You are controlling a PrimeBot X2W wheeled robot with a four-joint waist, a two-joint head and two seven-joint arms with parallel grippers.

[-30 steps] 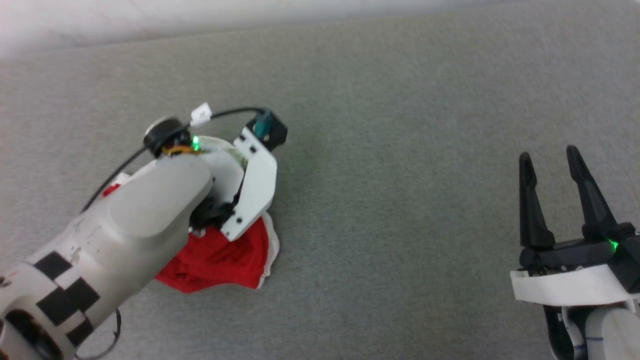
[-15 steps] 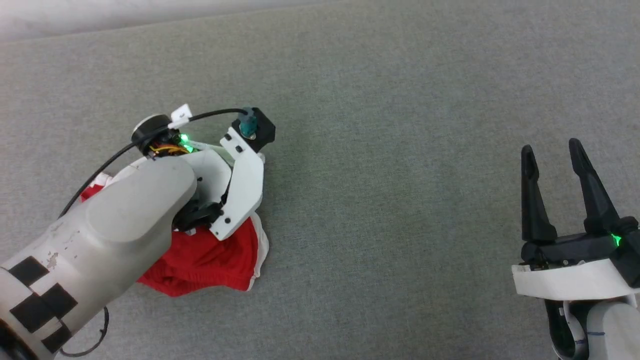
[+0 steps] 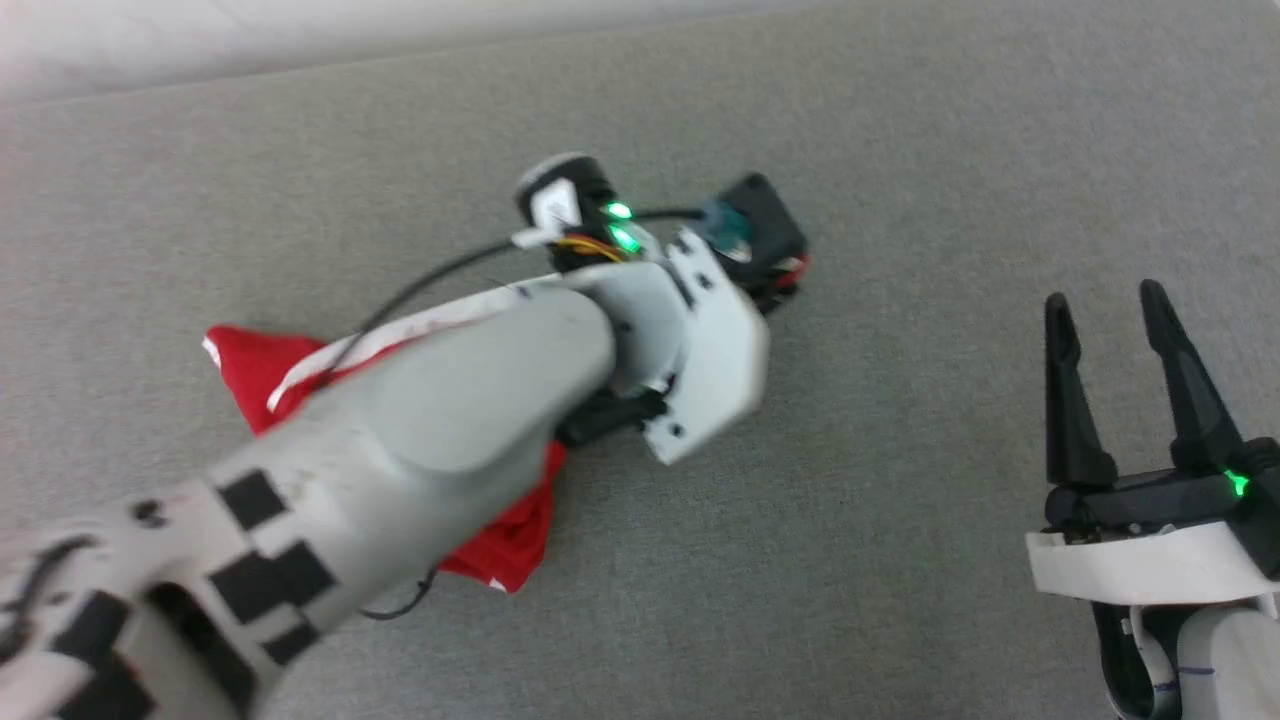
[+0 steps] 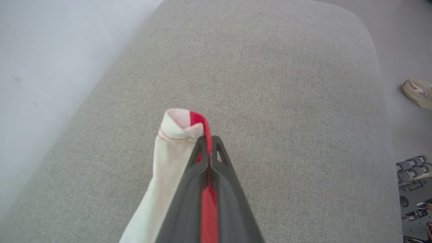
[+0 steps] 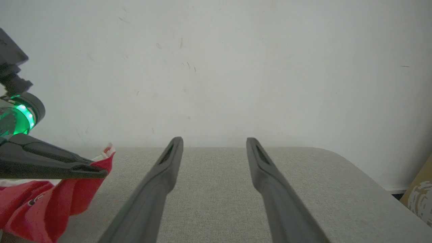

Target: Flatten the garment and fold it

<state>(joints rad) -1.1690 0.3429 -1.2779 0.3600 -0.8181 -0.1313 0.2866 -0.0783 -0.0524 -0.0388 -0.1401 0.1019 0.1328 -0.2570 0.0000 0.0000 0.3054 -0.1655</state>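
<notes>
A: We have bare grey cushion (image 3: pixel 900 150) all round us; its far edge meets the wall (image 5: pixel 216 67).
B: Our left arm (image 3: pixel 450 420) hides most of the shorts (image 3: pixel 245 360), red with white trim, bunched at left on the cushion. Left gripper (image 4: pixel 209 141) pinches a hem, probably a leg's; right gripper (image 3: pixel 1102 300) spread, well apart

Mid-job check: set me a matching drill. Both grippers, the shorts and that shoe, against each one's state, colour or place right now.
Column A
1. left gripper
2. right gripper
3. shorts
4. shoe

Column B
a. open, holding nothing
b. pale, off beyond the cushion
c. shut on a fold of cloth
d. red with white trim

Pairs: 1-c, 2-a, 3-d, 4-b
</notes>
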